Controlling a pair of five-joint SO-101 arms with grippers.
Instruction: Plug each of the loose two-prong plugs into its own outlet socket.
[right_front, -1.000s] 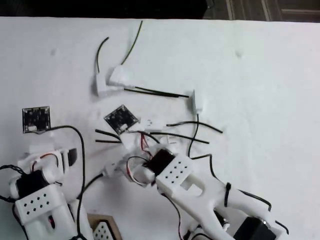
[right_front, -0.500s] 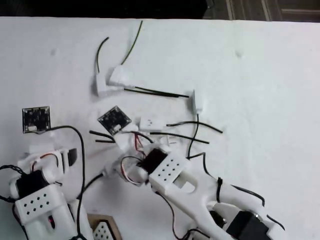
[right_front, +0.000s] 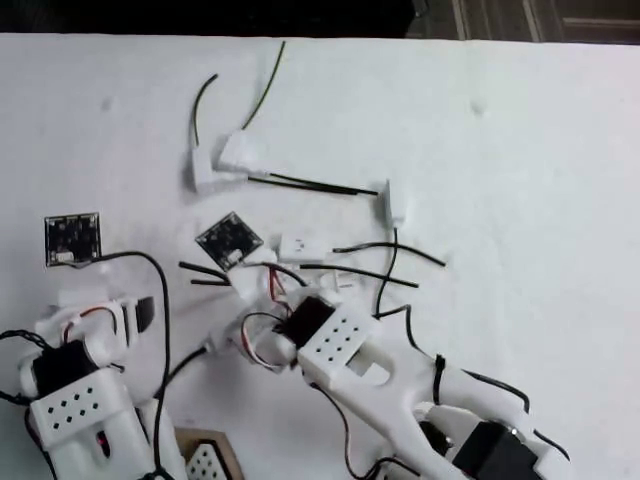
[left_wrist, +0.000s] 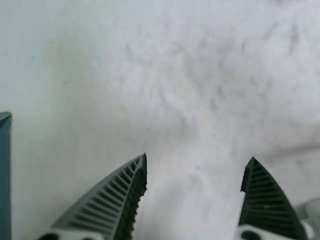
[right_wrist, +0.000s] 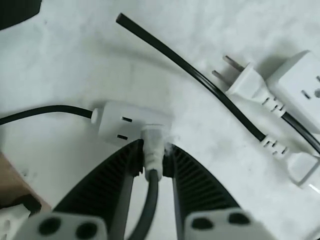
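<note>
Between the right gripper's (right_wrist: 153, 149) two dark ribbed fingers (right_wrist: 112, 185), a white plug (right_wrist: 152, 136) is pinched firmly, the jaws pressed onto its sides. Its dark cord (right_wrist: 151, 205) runs back between the fingers toward the wrist. The plug's front end touches a white outlet socket (right_wrist: 125, 124) lying flat on the table (right_wrist: 75, 65) just past the fingertips. The prongs are hidden, so it cannot be told whether they are seated. This socket is a small rounded block of smooth plastic with two narrow slots on its upper face and a thin black lead (right_wrist: 45, 112) leaving its far end.

Beyond it, a long black cord (right_wrist: 185, 70) crosses the table at a slant. Just past that cord lies a loose plug (right_wrist: 243, 81), white and flat-bodied, with two bare metal prongs pointing away from a second socket (right_wrist: 302, 85), a blocky white piece beside it.

From above, the right arm (right_front: 345, 345), white with a dotted panel, stretches toward the table's middle among scattered black cords and white pieces. The left arm (right_front: 70, 395) sits well apart near the table's edge. The left gripper (left_wrist: 196, 167) is spread wide, its ridged, pointed fingers (left_wrist: 130, 185) holding nothing, above the bare white, cloth-like tabletop.
</note>
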